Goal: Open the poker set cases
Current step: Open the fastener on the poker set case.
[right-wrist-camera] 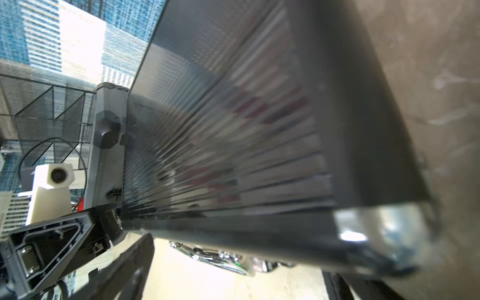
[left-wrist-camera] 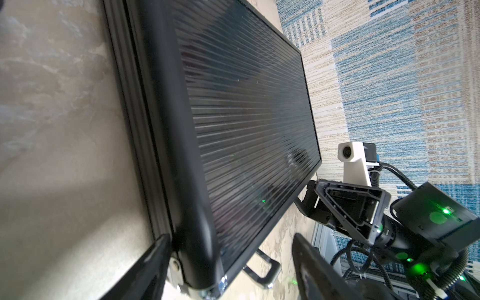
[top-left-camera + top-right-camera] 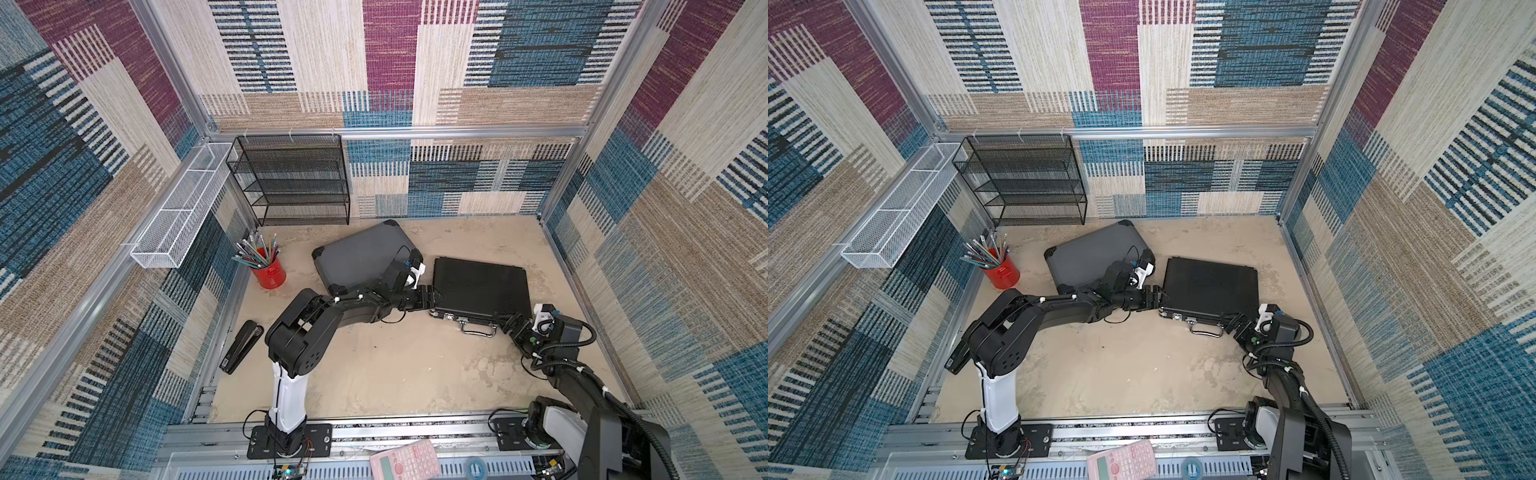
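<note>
My left pincer (image 3: 433, 300) and right pincer (image 3: 508, 323), both spread apart, flank the slim black ribbed case (image 3: 482, 286) right of centre: stiff, slick, probably chip-heavy; prise at its near edge.

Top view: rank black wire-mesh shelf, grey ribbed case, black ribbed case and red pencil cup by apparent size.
1. Black wire-mesh shelf.
2. Grey ribbed case and black ribbed case: too alike to rank; the left arm covers part of the grey.
3. Red pencil cup.

On my desk (image 3: 395, 365) lie a grey case (image 3: 357, 253), a black case (image 3: 482, 286), a red pencil cup (image 3: 272, 272) and a stapler; a shelf (image 3: 299, 183) hangs at the back.
</note>
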